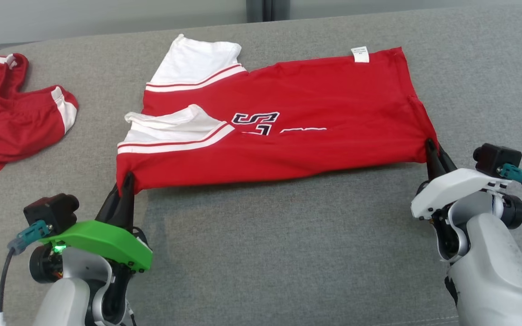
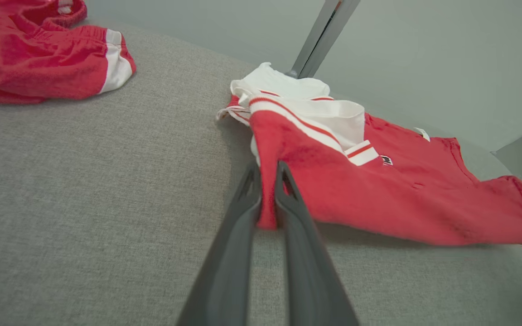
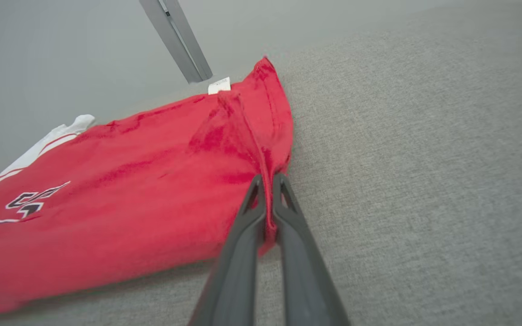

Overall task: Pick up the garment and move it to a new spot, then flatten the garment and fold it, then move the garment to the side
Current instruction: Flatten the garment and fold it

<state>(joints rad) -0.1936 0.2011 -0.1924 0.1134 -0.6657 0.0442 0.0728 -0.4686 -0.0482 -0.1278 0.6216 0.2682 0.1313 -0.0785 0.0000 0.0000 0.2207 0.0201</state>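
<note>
While my left gripper (image 1: 127, 181) pinches the near sleeve-end corner of the shirt (image 1: 297, 122) and my right gripper (image 1: 431, 147) pinches its near hem corner, it lies spread on the cushion (image 1: 288, 253), long axis running across between them. Its free far edge lies straight ahead of both, so I'd fold forward.

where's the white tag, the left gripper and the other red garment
tag (image 1: 360, 54): head view, middle of the white patch
left gripper (image 1: 128, 180): head view, between its fingertips
other garment (image 1: 12, 122): head view, red middle part
</note>
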